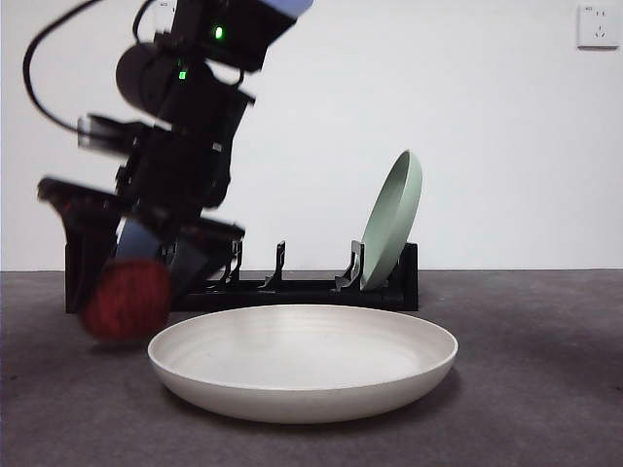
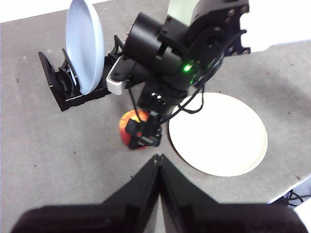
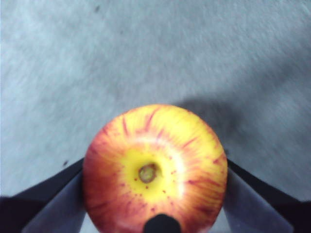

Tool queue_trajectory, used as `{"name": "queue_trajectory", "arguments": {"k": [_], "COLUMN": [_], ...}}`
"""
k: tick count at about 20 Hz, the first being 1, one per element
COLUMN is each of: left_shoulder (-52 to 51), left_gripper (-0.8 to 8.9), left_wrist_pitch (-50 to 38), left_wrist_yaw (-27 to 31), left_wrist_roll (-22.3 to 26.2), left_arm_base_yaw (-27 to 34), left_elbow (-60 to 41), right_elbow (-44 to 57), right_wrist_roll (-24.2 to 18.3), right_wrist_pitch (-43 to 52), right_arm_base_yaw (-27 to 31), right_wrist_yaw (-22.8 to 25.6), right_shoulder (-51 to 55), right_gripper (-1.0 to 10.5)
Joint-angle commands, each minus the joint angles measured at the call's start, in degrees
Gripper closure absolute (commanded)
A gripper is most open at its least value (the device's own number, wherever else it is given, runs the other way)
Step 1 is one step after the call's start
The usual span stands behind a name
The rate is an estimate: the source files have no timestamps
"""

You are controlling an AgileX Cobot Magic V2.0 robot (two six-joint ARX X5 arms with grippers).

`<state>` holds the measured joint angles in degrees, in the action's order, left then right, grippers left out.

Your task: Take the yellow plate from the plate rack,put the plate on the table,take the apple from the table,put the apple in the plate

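Right wrist view: apple (image 3: 154, 170) is gripped between right gripper (image 3: 154, 194) fingers, just above the surface (image 3: 146, 48), beside the yellow plate (image 1: 303, 360). Plate already set down; apple placement is left. Left gripper (image 2: 159, 162) is pressed closed, empty, parked above.

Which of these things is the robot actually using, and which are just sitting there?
In use: the apple, clamped in the right gripper; the yellow plate on the table.

Just there: the plate rack, the blue plate, the pale green plate, the left gripper, shut and waiting.
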<state>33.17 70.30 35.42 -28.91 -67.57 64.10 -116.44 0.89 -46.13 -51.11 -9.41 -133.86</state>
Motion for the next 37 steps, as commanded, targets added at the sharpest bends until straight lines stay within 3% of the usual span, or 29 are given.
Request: {"name": "queue_trajectory", "arguments": {"k": [1,7,17,20,26,32,37], "left_shoulder": [-0.2,-0.2,-0.2,-0.2,-0.1,0.2,0.2], "left_gripper": [8.20,8.20,8.20,8.20,8.20,8.20,8.20], "left_wrist_pitch": [0.0,0.0,-0.2,-0.5,-1.5,-1.8,-1.8], "left_wrist_yaw": [0.1,-4.1,-19.5,-25.3,-34.0,-36.0,-37.6], "left_wrist_roll": [1.1,3.6,17.2,21.4,26.8,27.2,27.3], "left_arm_base_yaw": [-0.2,-0.2,-0.4,-0.4,-0.4,-0.4,-0.4], "left_elbow": [-0.2,-0.2,-0.2,-0.2,-0.2,-0.2,-0.2], "right_elbow": [0.0,0.0,1.7,10.3,36.8,52.3,57.4], "right_wrist_roll": [-1.0,-5.9,-8.6,-8.3,-4.3,-0.9,-1.0], "right_wrist_pitch": [-0.6,-10.2,-26.4,-21.6,1.3,19.4,24.3], "right_arm_base_yaw": [-0.3,0.4,5.1,5.5,5.8,5.8,5.8], "right_wrist_yaw": [2.1,9.6,9.9,9.7,4.7,4.5,5.2], "right_shoulder": [5.8,18.2,30.5,34.1,40.2,40.0,39.1], "right_gripper": [9.6,9.6,9.6,9.6,9.6,9.6,9.6]}}
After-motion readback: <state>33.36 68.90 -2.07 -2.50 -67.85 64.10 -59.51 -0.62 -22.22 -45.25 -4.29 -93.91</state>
